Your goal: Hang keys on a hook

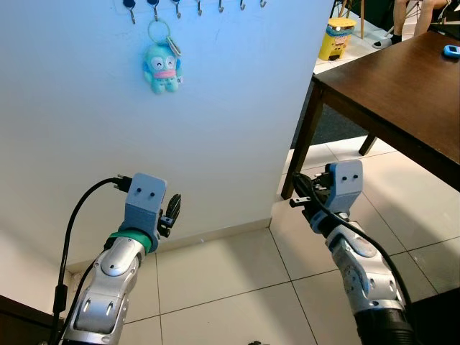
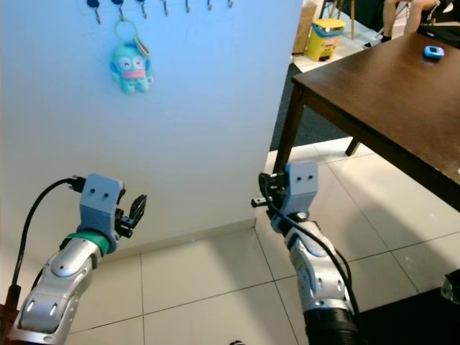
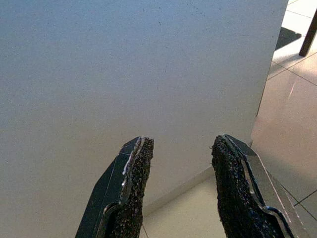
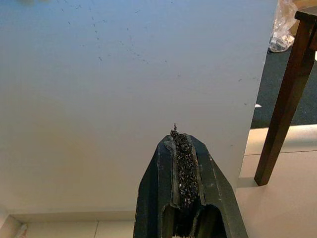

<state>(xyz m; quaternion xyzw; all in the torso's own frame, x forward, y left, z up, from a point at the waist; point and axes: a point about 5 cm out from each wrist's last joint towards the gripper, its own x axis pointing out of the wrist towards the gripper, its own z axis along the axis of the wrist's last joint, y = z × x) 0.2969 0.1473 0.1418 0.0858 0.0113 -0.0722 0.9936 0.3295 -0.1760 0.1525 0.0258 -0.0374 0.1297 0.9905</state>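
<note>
Hanging high above both lowered grippers, a blue plush keyring (image 1: 162, 66) dangles from metal wall hooks (image 1: 199, 8); left gripper (image 3: 181, 163) parted and empty, right gripper (image 4: 181, 163) closed, empty.

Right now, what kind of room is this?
Probably a home entry or dining area: a white wall with a row of hooks holding a plush keychain, a dark wooden table on the right, and a tiled floor.
</note>
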